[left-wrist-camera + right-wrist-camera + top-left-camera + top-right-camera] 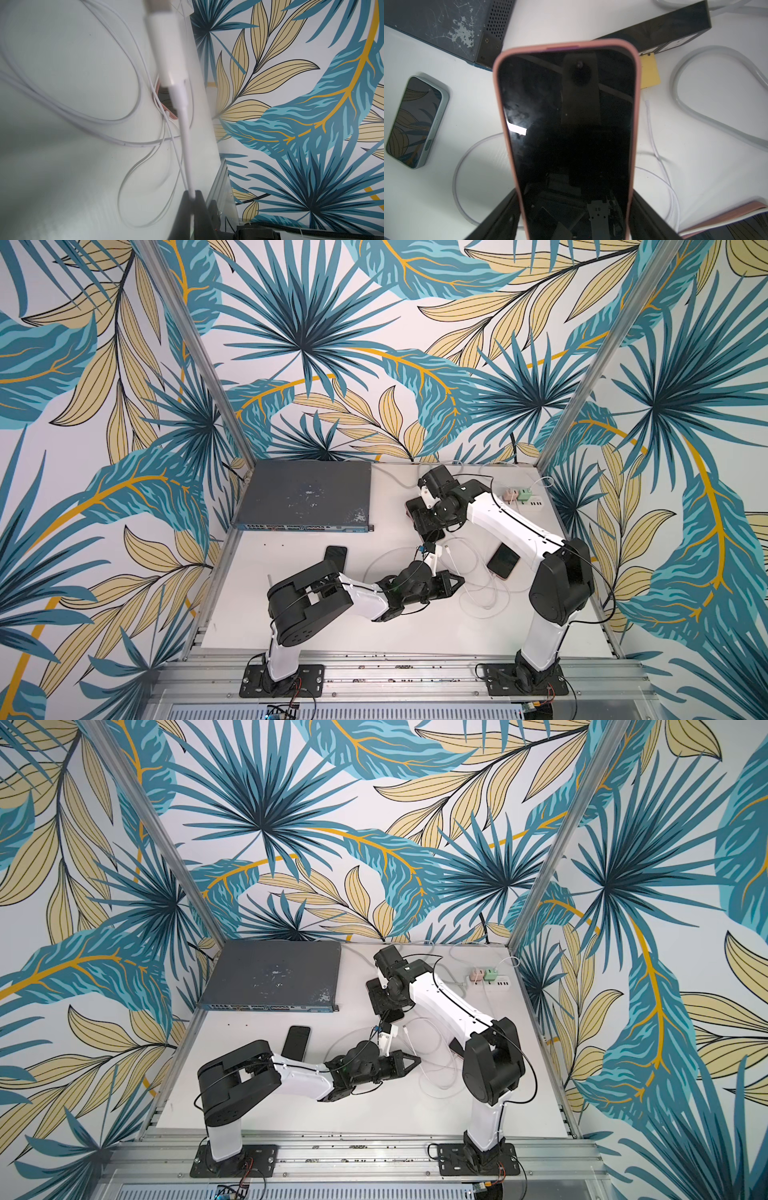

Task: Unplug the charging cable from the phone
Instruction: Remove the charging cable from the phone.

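Note:
My right gripper [574, 207] is shut on the phone [566, 124], a dark-screened one in a pink case, one finger on each long side. In both top views it hangs above mid-table under the right wrist [435, 536] [394, 1016]. Nothing is plugged into its far end. My left gripper [192, 196] is shut on the white charging cable [185, 133]. Its plug [172, 52] stands free in the air, close to the wrist camera. In a top view the plug [446, 548] sits just below the phone and apart from it, with the left gripper [459, 578] to the lower right.
A grey network switch [305, 495] lies at the back left. A black phone [336, 560] lies beside the left arm and another pink-cased phone [503, 561] lies at the right among loose white cable loops [482, 589]. A power strip [525, 497] sits at the back right.

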`<state>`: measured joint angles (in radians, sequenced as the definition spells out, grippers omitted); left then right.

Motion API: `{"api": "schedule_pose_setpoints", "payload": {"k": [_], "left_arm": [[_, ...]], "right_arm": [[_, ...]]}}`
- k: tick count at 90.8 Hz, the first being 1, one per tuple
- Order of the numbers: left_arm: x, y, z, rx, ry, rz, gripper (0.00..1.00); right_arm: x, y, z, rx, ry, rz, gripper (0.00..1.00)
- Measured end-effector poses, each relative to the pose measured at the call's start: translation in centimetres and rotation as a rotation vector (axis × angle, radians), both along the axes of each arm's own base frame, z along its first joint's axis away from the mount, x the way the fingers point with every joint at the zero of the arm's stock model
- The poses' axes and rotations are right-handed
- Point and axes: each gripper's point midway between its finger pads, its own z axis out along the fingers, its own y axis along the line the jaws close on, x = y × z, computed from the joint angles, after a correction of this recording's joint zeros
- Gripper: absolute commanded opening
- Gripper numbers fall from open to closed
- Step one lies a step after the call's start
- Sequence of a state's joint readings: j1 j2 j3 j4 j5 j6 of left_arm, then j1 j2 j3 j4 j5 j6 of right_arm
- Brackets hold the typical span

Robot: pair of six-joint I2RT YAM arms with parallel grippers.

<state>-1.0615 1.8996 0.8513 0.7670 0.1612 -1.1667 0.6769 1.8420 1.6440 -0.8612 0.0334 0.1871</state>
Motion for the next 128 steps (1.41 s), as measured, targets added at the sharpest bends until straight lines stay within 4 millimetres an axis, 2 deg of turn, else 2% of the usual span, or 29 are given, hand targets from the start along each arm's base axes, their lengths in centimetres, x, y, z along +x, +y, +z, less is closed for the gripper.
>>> {"api": "schedule_pose_setpoints", "payload": {"k": [19,28,35,41,44,48,56,77,95,111,122,128], "left_arm": [[-0.1,-0.1,-0.6,-0.001,0.029,-0.004,0.02],[-0.3,-0.1,-2.2,0.002,0.074,-0.004,0.06],[-0.4,0.4,-4.0,0.015,0.125,0.001,0.15],[-0.6,0.8,-5.5,0.025,0.167,0.006,0.17],[-0.6,1.0,-6.3,0.033,0.188,0.011,0.23],[-0.7,1.3,-7.1,0.047,0.209,0.015,0.36],[-0.7,1.6,-7.6,0.058,0.230,0.024,0.54],[-0.7,1.9,-5.4,0.067,0.201,0.014,0.70],[-1.0,3.1,-1.9,0.114,0.130,0.013,0.75],[-1.8,5.0,1.0,0.191,0.044,0.010,0.79],[-2.4,6.9,1.4,0.261,0.018,0.019,0.78],[-2.7,8.7,1.1,0.314,0.011,0.041,0.79]], "right_arm": [[0.5,0.2,-0.1,-0.007,-0.005,-0.005,0.58],[1.0,0.3,0.2,-0.004,-0.016,-0.009,0.58],[1.6,0.5,1.0,0.006,-0.033,-0.013,0.58],[1.9,0.6,1.6,0.016,-0.048,-0.016,0.58],[2.1,0.6,1.8,0.019,-0.054,-0.019,0.58],[2.2,0.7,2.0,0.022,-0.060,-0.020,0.58],[2.3,0.6,2.0,0.020,-0.058,-0.023,0.58],[2.4,0.4,2.0,0.019,-0.061,-0.027,0.58],[2.4,0.3,2.0,0.020,-0.061,-0.032,0.58],[2.6,0.2,2.0,0.021,-0.061,-0.037,0.58],[2.6,0.1,2.0,0.024,-0.059,-0.042,0.58],[2.6,0.2,2.0,0.029,-0.055,-0.043,0.58]]}}
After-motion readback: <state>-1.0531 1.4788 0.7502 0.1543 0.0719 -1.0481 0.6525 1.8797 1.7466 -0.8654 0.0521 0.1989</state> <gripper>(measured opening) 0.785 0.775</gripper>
